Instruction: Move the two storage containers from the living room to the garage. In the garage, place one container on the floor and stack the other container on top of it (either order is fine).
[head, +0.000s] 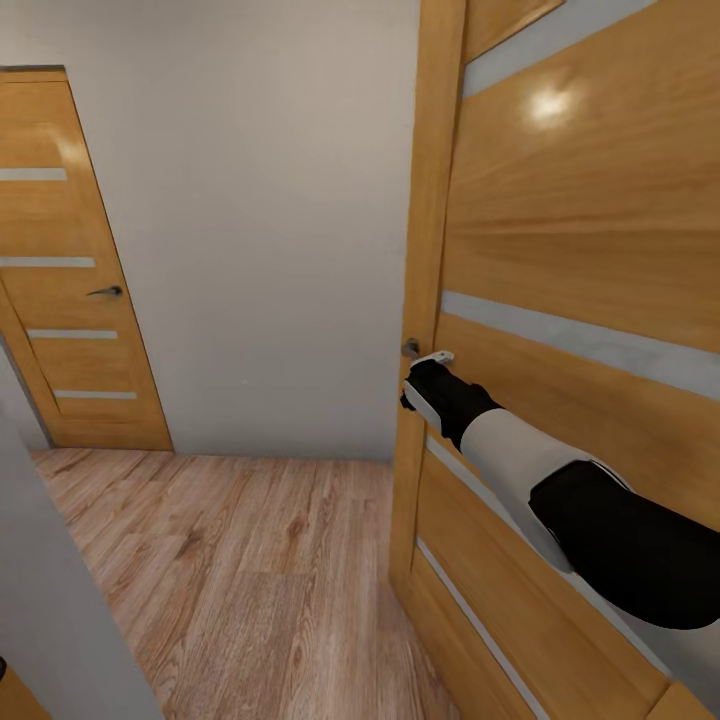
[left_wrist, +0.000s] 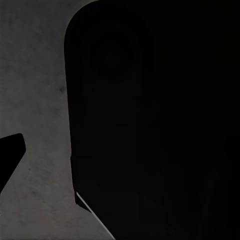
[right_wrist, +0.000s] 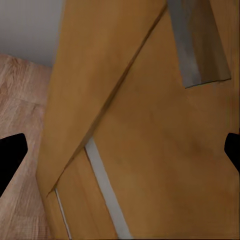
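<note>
- The robot is in a hallway with wood-plank floor (head: 230, 580), not at either end of the job. I can't see any orange bins here, so where the containers are is anyone's guess, and so is what's in them.
- The right arm (head: 560, 490) is stretched out to the near door (head: 590, 250), with the right gripper (head: 428, 360) up against the door's edge, just beside the small metal knob (head: 410, 347). My read: it's pushing or pulling the door to get through, which would explain the arm reaching out this way.
- In the right wrist view the door panel (right_wrist: 150, 135) sits very close, and the two dark fingertips (right_wrist: 10, 155) are spread to opposite sides with nothing between them, so that gripper looks open and empty.
- The left wrist view is mostly dark: a black rounded shape against a grey surface (left_wrist: 35, 100). I can't tell whether the left gripper is open or closed.
- A second door (head: 75, 290) with a lever handle (head: 106, 292) stands closed further down on the left, next to a plain wall (head: 260, 220).
- Judging by the floor, the garage is yet to come.
</note>
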